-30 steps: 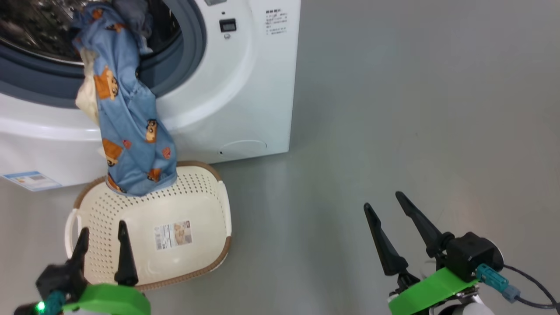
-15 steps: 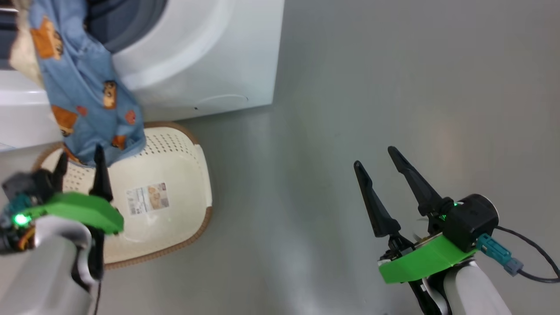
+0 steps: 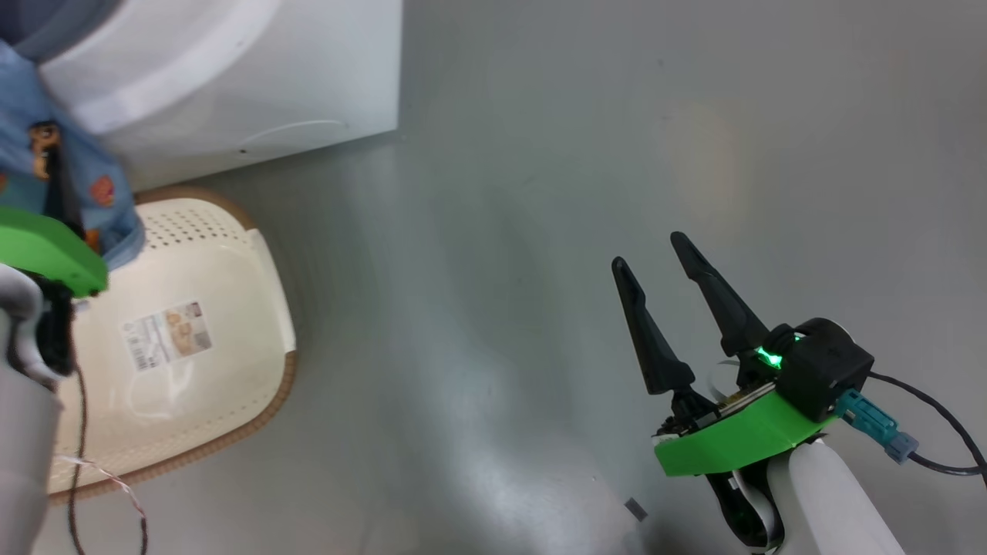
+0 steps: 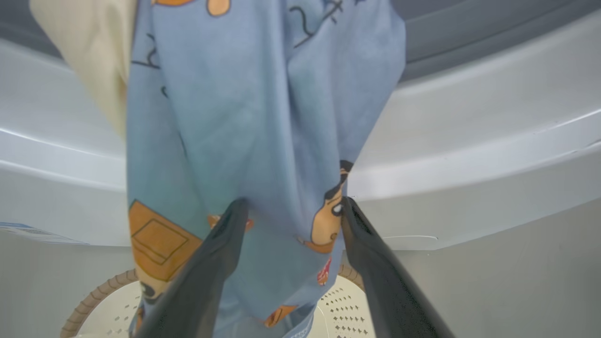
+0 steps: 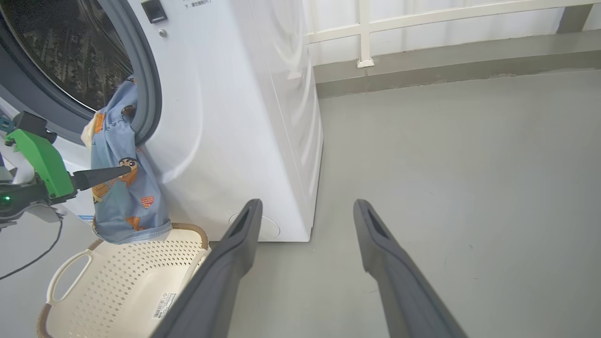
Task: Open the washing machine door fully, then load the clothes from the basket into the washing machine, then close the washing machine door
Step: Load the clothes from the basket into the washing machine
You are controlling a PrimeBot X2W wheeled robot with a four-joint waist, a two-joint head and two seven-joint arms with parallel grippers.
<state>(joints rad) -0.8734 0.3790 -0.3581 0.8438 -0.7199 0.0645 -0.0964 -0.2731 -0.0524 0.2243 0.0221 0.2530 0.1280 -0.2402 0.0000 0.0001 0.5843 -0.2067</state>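
I am looking along the left gripper [image 4: 293, 204]. Its two fingers [image 4: 220, 253] are standing spread wide, and the clothes [image 4: 244, 117] are hanging down between them. One fingertip is showing in front of the blue fabric and the other is sitting at its edge, beside a printed bear. The jaws are not pinching the cloth, so nothing is being gripped. I cannot tell whether either tip is pressing on it.

The clothes are trailing out of the drum opening [image 5: 61, 51], over the grey gasket [image 5: 141, 84] and down the white front of the washing machine [image 5: 235, 117]. Their lower hem is reaching the far rim of the basket [image 5: 117, 274]. The basket is standing on the floor [image 3: 540, 154] just in front of the machine. Its label sticker [image 3: 168, 335] is lying uncovered on its bottom.

The right gripper [image 3: 649, 253] is hovering over bare grey floor, off to the right of the machine and well apart from the basket. Its fingers are also standing fully apart, and they are holding and touching nothing.
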